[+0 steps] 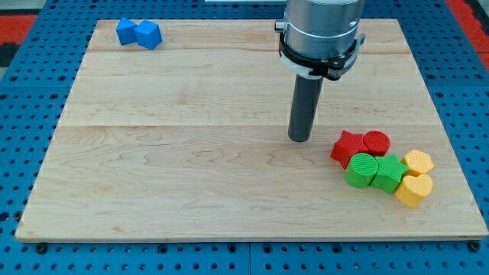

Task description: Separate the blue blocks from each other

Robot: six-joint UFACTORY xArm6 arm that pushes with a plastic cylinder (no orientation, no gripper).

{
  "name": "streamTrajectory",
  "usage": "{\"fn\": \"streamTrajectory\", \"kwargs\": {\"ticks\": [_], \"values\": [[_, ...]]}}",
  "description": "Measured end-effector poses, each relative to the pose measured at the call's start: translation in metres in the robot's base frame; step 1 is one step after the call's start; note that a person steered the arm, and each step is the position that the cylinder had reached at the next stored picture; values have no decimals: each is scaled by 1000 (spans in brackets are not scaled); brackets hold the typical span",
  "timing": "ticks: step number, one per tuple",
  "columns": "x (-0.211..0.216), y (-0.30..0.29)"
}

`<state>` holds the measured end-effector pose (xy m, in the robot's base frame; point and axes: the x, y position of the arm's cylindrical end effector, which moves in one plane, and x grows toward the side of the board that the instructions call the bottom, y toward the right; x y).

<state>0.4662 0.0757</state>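
Camera view: a wooden board (191, 153) is being shown lying on a blue pegboard surface (23, 114). Two blue blocks (139, 33) are being seen touching each other at the board's top-left corner; their shapes are not being made out clearly. My tip (299, 139) is being held on bare wood right of centre, well apart from the blue pair and near a cluster at the view's lower right. In that cluster a red star-like block (348, 147) and a red cylinder (377, 142) are being seen, with two green blocks (374, 172) below them and two yellow blocks (416, 178) at the right. No pincer is being carried, only the rod. No containers are being shown.
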Motion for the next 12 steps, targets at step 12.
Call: {"fn": "streamTrajectory", "kwargs": {"ticks": [12], "values": [[-273, -80]]}}
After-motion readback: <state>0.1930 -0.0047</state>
